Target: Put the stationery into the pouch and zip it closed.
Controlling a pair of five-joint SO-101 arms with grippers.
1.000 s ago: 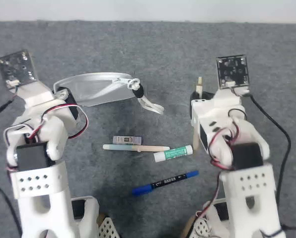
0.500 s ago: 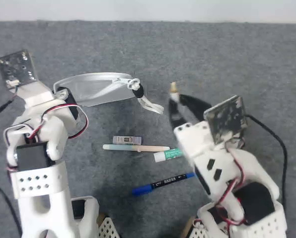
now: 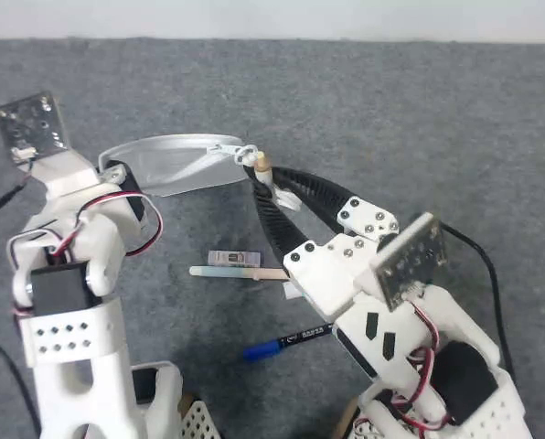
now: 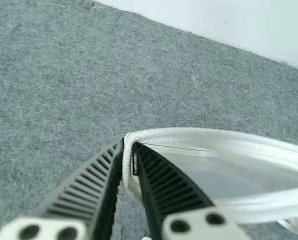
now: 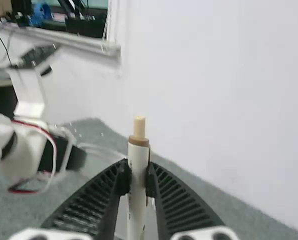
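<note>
Far left: left gripper (image 3: 117, 171) (image 4: 127, 150) pinched narrow on the rim of the silver pouch (image 3: 176, 160) (image 4: 229, 150), fingers nearly touching with the fabric edge between them. Pouch raised off the grey mat (image 3: 437, 110) at its left end, mouth gaping, zipper pull (image 3: 247, 155) at its right end.

Nearer the arms, mid-mat: small clear case (image 3: 234, 259), and just beside it a cream-and-teal pen (image 3: 250, 272), lying parallel.

Right gripper (image 3: 261, 178) (image 5: 137, 172) clamped on a white pen (image 3: 262, 164) (image 5: 138, 145), tan tip poking out past the fingertips. Over or by the zipper pull as the view has it, at the pouch's right end; how high, and touching or not, cannot tell.

Blue marker (image 3: 282, 343) lies well apart from the pouch, its right end under the right arm. Above it a white item (image 3: 293, 291), mostly hidden by that arm.
</note>
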